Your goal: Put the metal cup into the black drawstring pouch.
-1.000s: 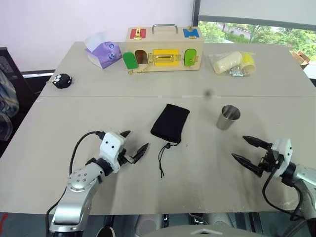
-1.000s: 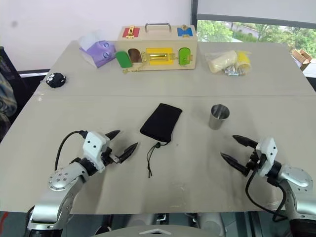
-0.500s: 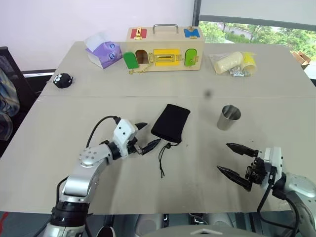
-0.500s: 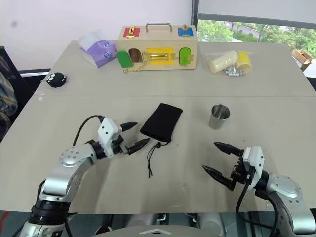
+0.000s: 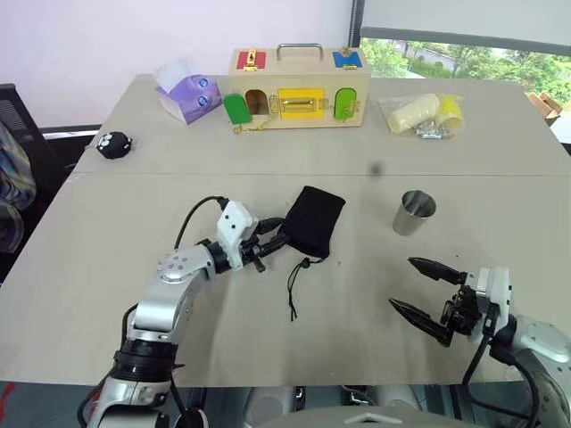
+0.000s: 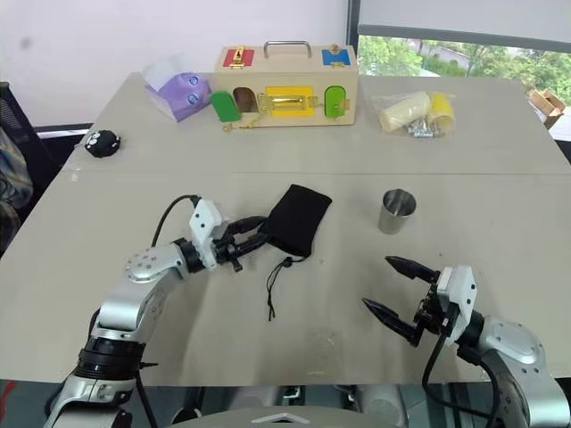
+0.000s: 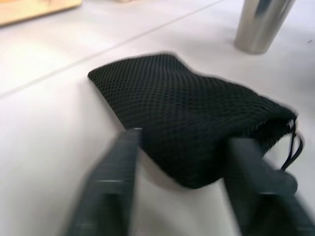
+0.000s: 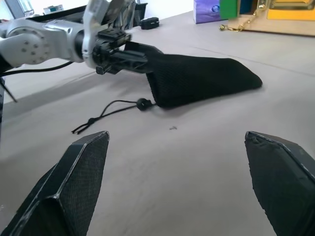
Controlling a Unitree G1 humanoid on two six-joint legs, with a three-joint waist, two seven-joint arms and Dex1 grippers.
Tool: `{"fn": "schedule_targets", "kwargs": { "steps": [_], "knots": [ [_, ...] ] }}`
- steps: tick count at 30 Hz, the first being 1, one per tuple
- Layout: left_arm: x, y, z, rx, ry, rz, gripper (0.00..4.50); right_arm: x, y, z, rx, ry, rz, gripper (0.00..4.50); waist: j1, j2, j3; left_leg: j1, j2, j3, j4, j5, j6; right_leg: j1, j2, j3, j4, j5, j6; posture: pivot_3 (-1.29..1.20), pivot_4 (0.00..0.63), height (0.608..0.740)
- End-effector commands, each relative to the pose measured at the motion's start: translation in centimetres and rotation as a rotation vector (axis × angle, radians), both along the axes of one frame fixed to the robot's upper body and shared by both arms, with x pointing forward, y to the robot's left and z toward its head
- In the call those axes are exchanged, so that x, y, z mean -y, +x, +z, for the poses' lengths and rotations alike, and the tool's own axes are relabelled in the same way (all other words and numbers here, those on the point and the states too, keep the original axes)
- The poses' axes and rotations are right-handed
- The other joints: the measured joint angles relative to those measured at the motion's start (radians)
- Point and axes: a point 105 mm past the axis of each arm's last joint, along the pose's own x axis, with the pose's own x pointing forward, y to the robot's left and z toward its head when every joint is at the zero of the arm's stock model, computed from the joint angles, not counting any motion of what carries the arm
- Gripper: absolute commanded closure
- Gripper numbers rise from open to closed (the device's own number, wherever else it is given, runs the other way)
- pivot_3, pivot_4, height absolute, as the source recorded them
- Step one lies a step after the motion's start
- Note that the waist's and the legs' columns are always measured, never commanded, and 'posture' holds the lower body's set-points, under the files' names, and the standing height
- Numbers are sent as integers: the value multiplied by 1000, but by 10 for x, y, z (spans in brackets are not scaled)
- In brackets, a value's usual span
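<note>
The black drawstring pouch [image 5: 314,221] lies mid-table, its cord and toggle [image 5: 295,283] trailing toward me. My left gripper [image 5: 275,239] is still partly open around the pouch's near left edge. In the left wrist view the pouch [image 7: 192,113] sits between the two fingers. The metal cup [image 5: 413,212] stands upright to the right of the pouch, untouched; it also shows in the left wrist view [image 7: 261,22]. My right gripper [image 5: 400,282] hovers open near the front right, short of the cup, holding nothing.
A wooden lock box [image 5: 299,89] stands at the back centre, with a purple tissue pack [image 5: 187,94] to its left and a plastic bag of yellow items [image 5: 424,114] to its right. A small round black toy [image 5: 113,144] lies far left.
My left gripper has moved right and forward to the pouch's edge and is closing around it. My right gripper has drawn back leftward and stayed open.
</note>
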Motion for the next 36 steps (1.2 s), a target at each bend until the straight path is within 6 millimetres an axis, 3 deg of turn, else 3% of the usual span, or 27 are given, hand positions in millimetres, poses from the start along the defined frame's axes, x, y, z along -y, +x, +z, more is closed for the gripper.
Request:
{"fn": "schedule_targets", "kwargs": {
  "steps": [1,5,7,10,13,16,20,26,27,29,30,33,36],
  "knots": [
    [2,1,6,19,-9,-23,4443,-3,5,30,77,13,9,0,-3,0,0,0,0,0,0,0,0,0,0,0,0,0,0,0,150,740],
    [2,2,6,21,2,-20,4443,7,38,68,240,15,-109,0,-3,-1,0,1,0,0,1,0,0,0,1,0,2,0,0,0,150,740],
    [2,3,6,25,7,-7,4443,10,51,73,271,-60,-141,0,-1,-1,0,1,0,0,1,0,0,0,1,0,2,0,0,0,150,740],
    [1,7,5,32,25,16,4443,9,68,65,264,-224,-145,0,5,-1,0,0,0,0,1,0,0,0,1,0,2,0,0,0,150,740],
    [0,9,4,37,24,37,4443,3,71,49,278,-380,-66,0,7,-1,0,-1,-1,0,1,0,0,0,1,-1,1,0,0,0,150,740],
    [0,8,1,37,29,53,4443,12,84,26,261,-540,-83,0,4,-2,0,-1,-1,0,1,0,0,0,1,-1,-1,0,0,0,150,740],
    [-5,10,0,29,32,102,4500,36,93,17,247,-708,-140,1126,5,-2,0,-1,-1,1,2,0,0,0,1,-1,0,0,1,0,150,740],
    [-11,12,-1,21,77,141,4500,45,87,23,251,-787,-160,3836,2,-2,0,-1,0,0,2,1,0,0,1,-1,3,0,1,0,150,740],
    [-11,13,-1,19,84,146,4500,46,87,25,254,-789,-165,4471,2,-2,0,-1,0,0,2,1,0,0,1,-1,3,0,1,0,150,740],
    [-11,16,0,19,95,158,4500,45,87,31,268,-771,-186,4471,1,-2,0,-1,0,0,2,1,0,0,1,-1,2,0,1,0,150,740],
    [-9,18,3,19,92,163,4500,40,88,39,284,-724,-207,4471,1,-2,0,-1,0,0,2,1,0,0,1,-1,2,0,1,0,150,740],
    [6,32,23,-1,12,175,4500,-16,80,73,330,-450,-130,4471,0,-3,2,-1,0,0,3,1,-1,0,1,-1,3,0,1,0,150,740],
    [20,39,34,-27,-33,171,4500,-57,58,73,256,-328,1,4471,0,-5,1,-1,0,-2,3,2,-2,0,2,-1,5,0,1,0,150,740]
  ]
}}
